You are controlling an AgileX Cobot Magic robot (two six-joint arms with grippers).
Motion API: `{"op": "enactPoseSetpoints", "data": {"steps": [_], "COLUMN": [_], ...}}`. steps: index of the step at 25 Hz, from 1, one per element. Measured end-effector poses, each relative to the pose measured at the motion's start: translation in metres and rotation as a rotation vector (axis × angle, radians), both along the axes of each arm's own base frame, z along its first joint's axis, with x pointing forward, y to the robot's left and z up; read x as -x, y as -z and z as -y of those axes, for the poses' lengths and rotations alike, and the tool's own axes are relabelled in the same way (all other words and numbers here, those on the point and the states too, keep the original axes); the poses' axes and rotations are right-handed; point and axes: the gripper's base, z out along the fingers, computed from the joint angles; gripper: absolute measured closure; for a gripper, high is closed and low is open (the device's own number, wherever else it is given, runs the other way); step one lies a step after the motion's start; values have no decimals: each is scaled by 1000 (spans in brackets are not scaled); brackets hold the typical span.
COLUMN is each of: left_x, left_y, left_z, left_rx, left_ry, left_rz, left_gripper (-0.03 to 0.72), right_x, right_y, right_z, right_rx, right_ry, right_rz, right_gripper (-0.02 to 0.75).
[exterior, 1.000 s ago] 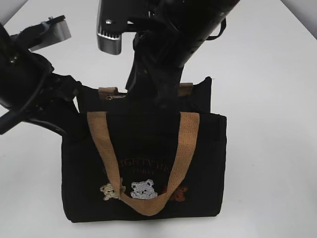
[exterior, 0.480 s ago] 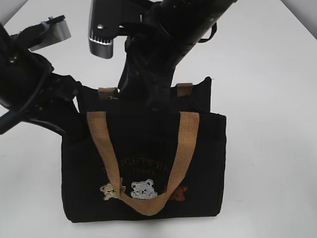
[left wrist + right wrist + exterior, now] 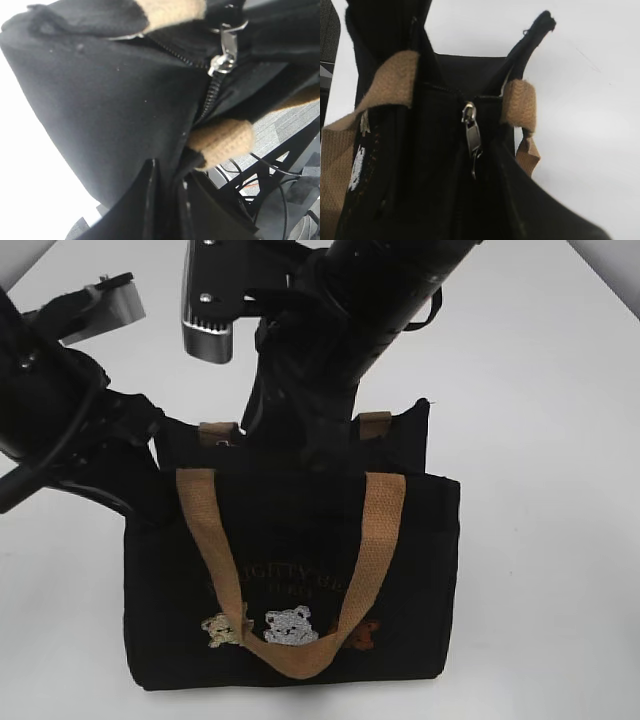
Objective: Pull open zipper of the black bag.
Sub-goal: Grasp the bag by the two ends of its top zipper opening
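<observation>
zipper pull (image 3: 471,137) just beyond right gripper (image 3: 300,445)

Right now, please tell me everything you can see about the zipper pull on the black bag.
The zipper pull is a small silver-grey metal tab, shiny, hanging from its slider on the black zipper along the top of the black bag. It sits between two tan strap tabs. In the right wrist view it hangs loose against black fabric. No gripper finger can be seen touching it.

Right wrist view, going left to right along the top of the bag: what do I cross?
Tan strap tab on the left → metal zipper pull hanging at the middle → second tan strap tab → upright black bag corner → bare white table.
</observation>
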Motion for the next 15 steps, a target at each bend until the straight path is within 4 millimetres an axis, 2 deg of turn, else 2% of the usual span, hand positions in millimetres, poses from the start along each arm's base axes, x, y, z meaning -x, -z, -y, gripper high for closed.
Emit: {"op": "enactPoseSetpoints", "data": {"steps": [8, 12, 15], "left_x": [1, 0, 0], "left_y": [1, 1, 1], "left_z": [-1, -1, -1], "left_rx": [-9, -8, -8], "left_ry": [5, 3, 3], "left_rz": [-5, -1, -1], "left_gripper": [652, 652, 652], "right_x": [-2, -3, -3], "right_y": [7, 6, 5], "right_z": [-6, -7, -7], "right_rx": [-26, -44, -47], "right_ry": [-32, -23, -21], "right_rz": [-10, -3, -2], "right_gripper": [596, 729, 739]}}
